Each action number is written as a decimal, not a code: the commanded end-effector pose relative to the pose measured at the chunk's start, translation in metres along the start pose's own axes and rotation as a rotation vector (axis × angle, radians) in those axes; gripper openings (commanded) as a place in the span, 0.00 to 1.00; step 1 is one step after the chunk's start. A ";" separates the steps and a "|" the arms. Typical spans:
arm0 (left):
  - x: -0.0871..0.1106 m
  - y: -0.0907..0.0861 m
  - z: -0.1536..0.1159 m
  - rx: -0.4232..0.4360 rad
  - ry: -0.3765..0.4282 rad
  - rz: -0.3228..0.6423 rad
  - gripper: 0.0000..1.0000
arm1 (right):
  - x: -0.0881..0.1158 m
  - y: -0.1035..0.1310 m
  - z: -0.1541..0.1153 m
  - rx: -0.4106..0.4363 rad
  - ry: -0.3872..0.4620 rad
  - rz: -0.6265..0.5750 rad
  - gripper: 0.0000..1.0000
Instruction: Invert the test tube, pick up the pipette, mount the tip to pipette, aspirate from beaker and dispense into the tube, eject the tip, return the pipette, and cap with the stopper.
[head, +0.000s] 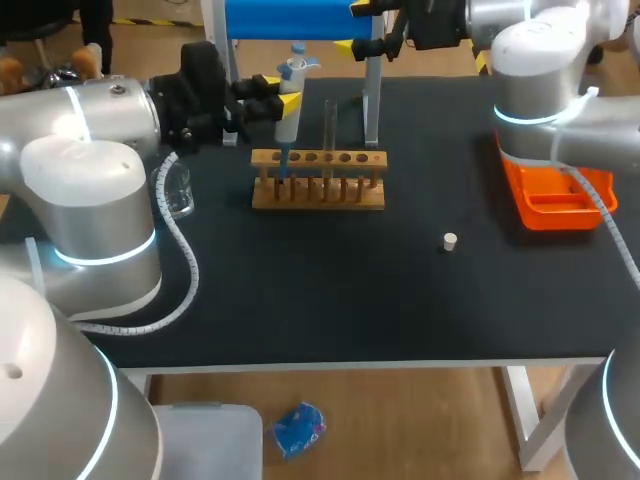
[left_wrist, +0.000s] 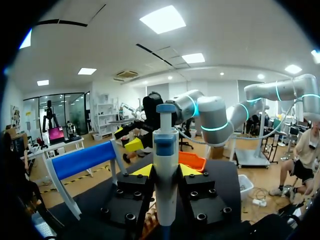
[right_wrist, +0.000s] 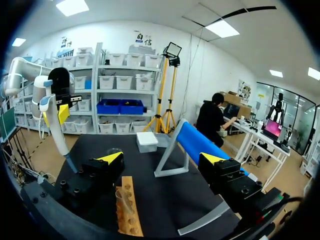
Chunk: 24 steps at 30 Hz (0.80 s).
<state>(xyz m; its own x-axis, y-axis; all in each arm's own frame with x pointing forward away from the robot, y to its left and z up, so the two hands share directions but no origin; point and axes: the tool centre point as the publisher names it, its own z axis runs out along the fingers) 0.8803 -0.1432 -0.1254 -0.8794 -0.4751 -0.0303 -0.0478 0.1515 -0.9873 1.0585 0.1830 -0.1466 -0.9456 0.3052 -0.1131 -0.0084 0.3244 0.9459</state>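
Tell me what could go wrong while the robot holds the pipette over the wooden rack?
1. The pipette in the left end effector hangs just over the wooden rack, beside the upright test tube; a sideways move might knock the tube over.
2. The beaker stands close beside the left arm, so a swing could tip it.
3. The stopper lies loose on the table and might roll if bumped.

We record the left arm and right arm as rounded silver-grey housings, with a glowing cyan ring at the joints. A white spiral-wrapped cable runs outside each arm. The left end effector and right end effector are black blocks with recessed socket screws and wedge-shaped bright yellow tips.
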 end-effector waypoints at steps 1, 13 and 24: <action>-0.001 0.000 -0.001 0.002 0.002 0.000 0.00 | 0.001 0.000 -0.001 0.002 0.000 0.000 1.00; -0.056 0.002 -0.025 -0.051 -0.180 -0.006 0.00 | 0.001 0.000 -0.001 0.002 0.000 0.000 1.00; -0.153 -0.004 -0.039 -0.127 -0.371 -0.065 0.00 | 0.001 0.000 -0.001 0.002 0.000 0.000 1.00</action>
<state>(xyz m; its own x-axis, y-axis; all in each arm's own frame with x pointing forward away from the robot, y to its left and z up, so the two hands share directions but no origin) 0.9715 -0.0326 -0.1189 -0.6427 -0.7641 -0.0554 -0.1368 0.1856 -0.9731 1.0576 0.1831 -0.1459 -0.9450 0.3069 -0.1134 -0.0075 0.3260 0.9453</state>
